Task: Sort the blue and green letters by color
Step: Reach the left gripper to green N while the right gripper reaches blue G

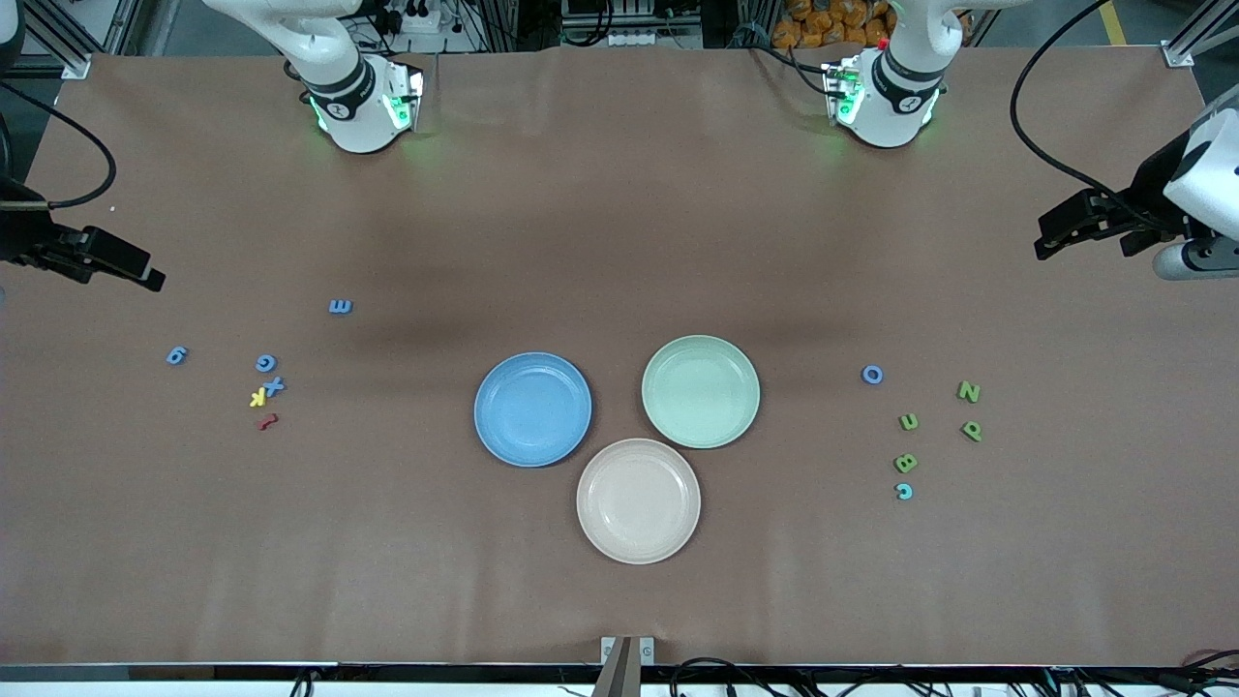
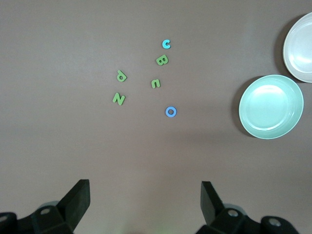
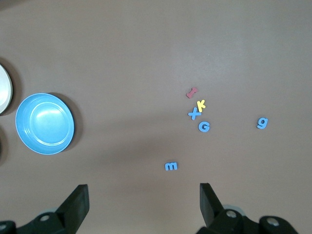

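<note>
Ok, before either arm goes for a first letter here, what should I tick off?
1. left gripper open, up over the table's left-arm end: ok.
2. right gripper open, up over the right-arm end: ok.
3. blue plate and green plate hold nothing: ok.
4. Green letters Z, P, B lie apart: ok.
5. blue X touches the yellow K: not ok.
6. blue O lies among the green ones, unsorted: not ok.

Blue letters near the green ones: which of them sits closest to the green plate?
The round blue O. It lies beside the green plate, farthest from the front camera in that cluster. The other bluish piece, the lighter C, lies nearest the camera, past the green B.
</note>
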Controlling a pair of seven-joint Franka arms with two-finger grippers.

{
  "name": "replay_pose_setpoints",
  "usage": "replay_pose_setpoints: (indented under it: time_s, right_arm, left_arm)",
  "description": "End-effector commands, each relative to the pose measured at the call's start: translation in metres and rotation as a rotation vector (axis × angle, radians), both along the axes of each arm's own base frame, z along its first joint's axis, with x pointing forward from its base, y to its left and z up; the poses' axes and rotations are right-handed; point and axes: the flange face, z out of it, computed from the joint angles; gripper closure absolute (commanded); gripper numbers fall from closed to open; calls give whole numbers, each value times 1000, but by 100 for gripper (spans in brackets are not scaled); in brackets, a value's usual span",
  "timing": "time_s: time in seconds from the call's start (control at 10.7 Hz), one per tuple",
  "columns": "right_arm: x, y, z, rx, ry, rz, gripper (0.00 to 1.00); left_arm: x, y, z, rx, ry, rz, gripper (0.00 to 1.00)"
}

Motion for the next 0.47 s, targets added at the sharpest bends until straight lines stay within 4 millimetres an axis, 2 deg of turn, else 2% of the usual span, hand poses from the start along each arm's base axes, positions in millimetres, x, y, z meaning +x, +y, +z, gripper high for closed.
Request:
replay_pose_setpoints:
  time_s: [0.0,0.19,0.38]
  right_arm:
    - [0,-5,-1,16,5,4,0]
    - [1,-5,-3,17,8,10,0]
    - [1,-6,-16,15,28,8,0]
  left_arm:
    - [-1,2,2,-3,-12,-17,0]
    - [0,2,1,-3,-8,-15,0]
    - [0,3,0,-3,-7,-14,0]
